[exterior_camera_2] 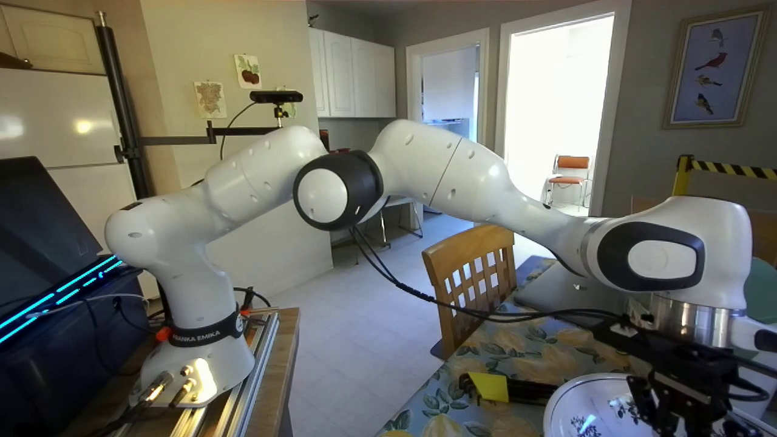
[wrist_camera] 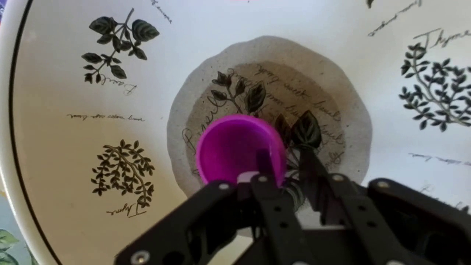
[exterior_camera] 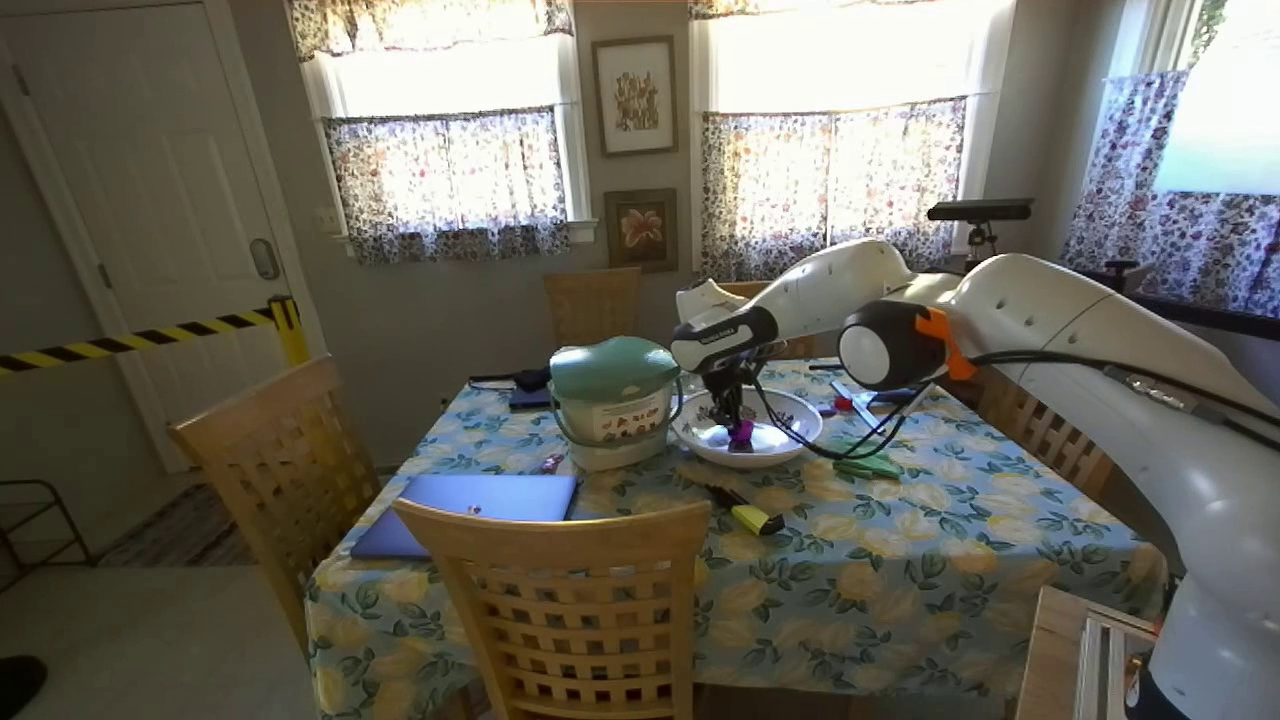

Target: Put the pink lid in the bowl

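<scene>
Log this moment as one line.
gripper: open, straddling wall of pink lid | pink lid: in bowl, bottom contact unclear | task: looks nearly done

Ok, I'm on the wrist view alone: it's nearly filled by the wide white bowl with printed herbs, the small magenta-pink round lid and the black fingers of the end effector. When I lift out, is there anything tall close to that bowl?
Observer: Yes. In an exterior view, a pale bucket with a rounded green lid stands close beside the white bowl, on the side away from the arm's base, and rises well above the rim. Whether they touch I can't tell.
Operator: Then I'd rather go straight up. Is anything lying low, just outside the rim?
Observer: In both exterior views, a black tool with a yellow section lies on the blue floral tablecloth near the bowl.
</scene>
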`<state>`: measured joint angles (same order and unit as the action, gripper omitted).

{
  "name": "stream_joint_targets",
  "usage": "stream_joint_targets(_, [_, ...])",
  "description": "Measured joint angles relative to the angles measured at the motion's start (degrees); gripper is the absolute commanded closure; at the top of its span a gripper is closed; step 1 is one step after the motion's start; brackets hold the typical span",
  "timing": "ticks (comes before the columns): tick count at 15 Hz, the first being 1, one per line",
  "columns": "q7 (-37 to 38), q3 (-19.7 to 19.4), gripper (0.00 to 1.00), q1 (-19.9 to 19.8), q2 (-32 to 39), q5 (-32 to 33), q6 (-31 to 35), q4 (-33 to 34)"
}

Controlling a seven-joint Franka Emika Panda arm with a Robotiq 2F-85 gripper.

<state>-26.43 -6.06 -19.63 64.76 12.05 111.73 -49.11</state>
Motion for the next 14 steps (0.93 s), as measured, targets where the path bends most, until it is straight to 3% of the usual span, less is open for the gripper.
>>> stream_joint_targets(6, [1.2,-0.2,0.0,-0.1,-1.7,0.0,3.5,0.4])
stream_joint_targets(10, [5.1,-2.3,0.0,-0.2,-5.9,0.1,1.7,0.0])
stream_joint_targets(14, [5.1,-4.1,0.0,-0.4,-12.6,0.4,-7.1,-2.0])
